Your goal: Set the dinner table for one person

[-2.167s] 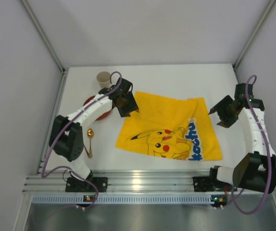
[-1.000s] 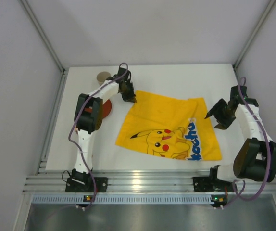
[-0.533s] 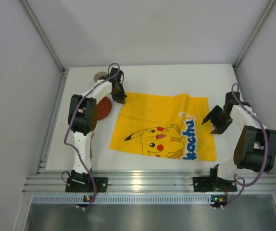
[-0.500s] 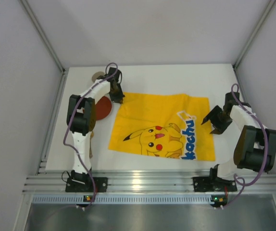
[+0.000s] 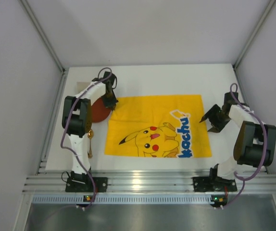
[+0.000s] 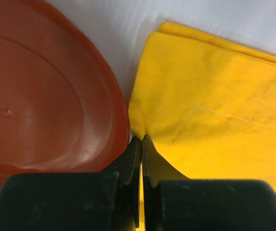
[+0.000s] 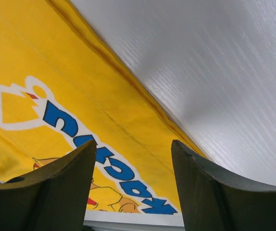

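Observation:
The white dinner table [image 5: 176, 79] carries a yellow Pikachu-printed cloth [image 5: 157, 127], spread flat across its middle. My left gripper [image 5: 110, 100] is shut on the cloth's far left corner. In the left wrist view the jaws [image 6: 141, 140] pinch a small fold of the yellow cloth [image 6: 215, 106], right beside a red plate [image 6: 42, 106]. That red plate [image 5: 98, 111] lies just left of the cloth, partly under my left arm. My right gripper [image 5: 209, 119] hovers open at the cloth's right edge, holding nothing. Its fingers [image 7: 134, 145] frame the cloth's [image 7: 80, 91] hem and bare table [image 7: 224, 72].
A gold spoon [image 5: 89, 140] lies on the table near the left arm, in front of the plate. Grey walls enclose the table on the left, right and far sides. A ridged aluminium rail [image 5: 143, 182] runs along the near edge.
My left gripper has pulled the cloth's corner leftward, and the cloth has swung round to lie square to the table. The right gripper has drifted slightly inward and stayed open.

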You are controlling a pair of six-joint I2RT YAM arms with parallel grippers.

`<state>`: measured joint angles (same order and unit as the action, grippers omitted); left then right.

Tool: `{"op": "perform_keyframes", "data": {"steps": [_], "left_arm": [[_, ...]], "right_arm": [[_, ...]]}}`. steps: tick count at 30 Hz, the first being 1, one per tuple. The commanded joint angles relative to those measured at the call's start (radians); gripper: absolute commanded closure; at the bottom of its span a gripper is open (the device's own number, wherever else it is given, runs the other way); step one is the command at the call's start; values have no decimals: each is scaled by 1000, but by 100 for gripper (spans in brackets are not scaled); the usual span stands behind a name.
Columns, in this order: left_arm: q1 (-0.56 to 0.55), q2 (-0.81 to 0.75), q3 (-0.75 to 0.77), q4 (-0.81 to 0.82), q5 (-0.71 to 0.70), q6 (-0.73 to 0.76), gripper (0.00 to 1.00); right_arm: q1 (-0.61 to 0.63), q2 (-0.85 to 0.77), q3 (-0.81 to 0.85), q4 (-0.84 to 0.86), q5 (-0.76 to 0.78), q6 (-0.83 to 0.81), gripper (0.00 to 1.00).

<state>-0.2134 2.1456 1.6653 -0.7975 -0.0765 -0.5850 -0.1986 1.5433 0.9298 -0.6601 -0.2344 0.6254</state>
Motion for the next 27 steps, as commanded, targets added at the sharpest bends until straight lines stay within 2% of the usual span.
{"op": "perform_keyframes", "data": {"steps": [1,8,10,11,13,16,18,20,23,24,26,27], "left_arm": [[-3,-116,-60,-48,-35,-41,100],[-3,-184,-81,-63,-40,-41,98],[-4,-211,-67,-63,-14,-42,83],[-7,-223,-59,-55,-6,-38,72],[-12,-248,-26,-55,1,-32,40],[-11,-306,33,-49,-38,10,21],[2,-322,65,-31,-63,37,18],[35,-328,80,-25,-95,57,21],[92,-317,108,-39,-129,65,25],[107,-317,106,-36,-137,73,25],[149,-328,88,3,-163,109,20],[160,-337,52,36,-199,125,18]], "right_arm": [[5,29,40,56,-23,8,36],[4,44,52,74,-48,5,36],[4,37,52,71,-55,4,36],[5,31,49,68,-57,4,36],[10,5,49,63,-56,-1,36],[21,-40,49,39,-55,-9,36],[33,-67,46,16,-65,-15,35],[50,-112,38,-1,-80,-19,31],[77,-173,15,-6,-137,-38,21],[85,-187,4,-7,-149,-50,13],[117,-212,3,-36,-164,-64,0],[128,-221,6,-48,-163,-85,0]]}}
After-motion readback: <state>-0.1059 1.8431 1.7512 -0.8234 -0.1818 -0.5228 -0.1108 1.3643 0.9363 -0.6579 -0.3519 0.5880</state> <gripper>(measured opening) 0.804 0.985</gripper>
